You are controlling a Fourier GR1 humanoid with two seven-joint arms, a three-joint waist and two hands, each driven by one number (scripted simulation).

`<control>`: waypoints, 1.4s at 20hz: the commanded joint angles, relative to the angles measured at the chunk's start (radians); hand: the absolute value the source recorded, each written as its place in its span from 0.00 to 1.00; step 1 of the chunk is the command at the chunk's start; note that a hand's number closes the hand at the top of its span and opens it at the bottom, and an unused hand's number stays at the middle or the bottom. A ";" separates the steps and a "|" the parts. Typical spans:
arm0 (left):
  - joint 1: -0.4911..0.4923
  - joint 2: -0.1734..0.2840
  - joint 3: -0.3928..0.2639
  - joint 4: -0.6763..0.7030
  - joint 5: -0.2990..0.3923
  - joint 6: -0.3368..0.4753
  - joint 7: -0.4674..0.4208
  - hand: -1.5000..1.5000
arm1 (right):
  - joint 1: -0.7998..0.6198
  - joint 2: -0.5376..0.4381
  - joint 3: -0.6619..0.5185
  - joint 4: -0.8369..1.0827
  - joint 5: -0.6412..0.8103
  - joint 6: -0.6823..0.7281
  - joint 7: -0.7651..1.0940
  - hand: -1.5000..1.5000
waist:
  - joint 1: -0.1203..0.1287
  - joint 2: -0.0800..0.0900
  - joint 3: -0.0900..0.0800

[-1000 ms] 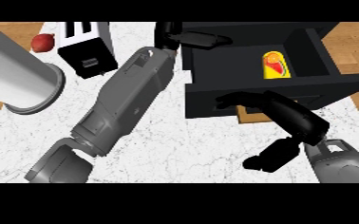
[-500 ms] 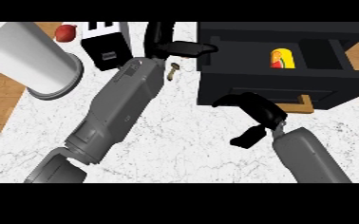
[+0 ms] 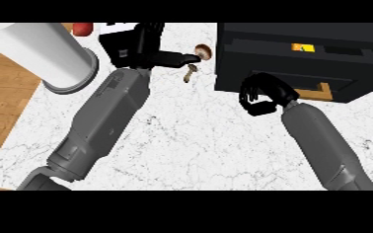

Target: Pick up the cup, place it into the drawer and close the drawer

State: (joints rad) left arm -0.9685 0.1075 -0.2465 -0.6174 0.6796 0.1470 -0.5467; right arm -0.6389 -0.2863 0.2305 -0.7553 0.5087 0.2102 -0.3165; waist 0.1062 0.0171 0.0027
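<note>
I see the marble tabletop (image 3: 189, 143) carrying the black drawer (image 3: 291, 61), nearly shut. Against the drawer's front my right hand (image 3: 264, 95) has its fingers curled on nothing. Left of the drawer, my left hand (image 3: 149, 49) is extended, fingers straight. The yellow cup (image 3: 303, 47) lies inside the drawer.
</note>
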 commanded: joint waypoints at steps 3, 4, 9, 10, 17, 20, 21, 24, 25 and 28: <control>0.065 0.044 -0.002 -0.077 0.013 -0.054 0.024 0.00 | -0.186 -0.060 -0.144 0.200 -0.052 -0.040 -0.085 1.00 | 0.040 0.012 0.003; 0.081 0.043 -0.017 -0.071 0.000 -0.048 0.030 0.00 | -0.215 -0.080 -0.163 0.222 -0.058 -0.043 -0.083 1.00 | 0.044 0.015 0.003; 0.104 0.080 -0.021 -0.116 0.005 -0.095 0.047 0.00 | -0.294 -0.099 -0.215 0.270 -0.083 -0.069 -0.029 1.00 | 0.074 0.021 0.002; 0.128 0.088 -0.018 -0.113 0.007 -0.094 0.043 0.00 | -0.307 -0.136 -0.237 0.264 -0.106 -0.033 -0.028 1.00 | 0.075 0.019 0.002; 0.143 0.108 -0.025 -0.146 0.013 -0.139 0.063 0.00 | -0.305 -0.165 -0.256 0.238 -0.142 0.012 -0.031 1.00 | 0.104 0.028 0.002; 0.151 0.103 -0.029 -0.153 0.015 -0.156 0.059 0.00 | -0.305 -0.178 -0.259 0.217 -0.156 0.041 -0.031 1.00 | 0.109 0.035 0.001; 0.131 0.100 -0.025 -0.160 0.017 -0.140 0.068 0.00 | -0.296 -0.187 -0.262 0.216 -0.160 0.051 -0.031 1.00 | 0.103 0.032 0.002; 0.146 0.117 -0.014 -0.164 0.029 -0.160 0.068 0.00 | -0.298 -0.196 -0.280 0.194 -0.187 0.074 -0.030 1.00 | 0.111 0.031 0.000; 0.149 0.111 -0.021 -0.165 0.024 -0.160 0.067 0.00 | -0.287 -0.202 -0.278 0.194 -0.190 0.089 -0.034 1.00 | 0.114 0.037 0.001; 0.158 0.111 -0.023 -0.173 0.028 -0.170 0.073 0.00 | -0.283 -0.213 -0.282 0.178 -0.200 0.107 -0.032 1.00 | 0.114 0.032 0.000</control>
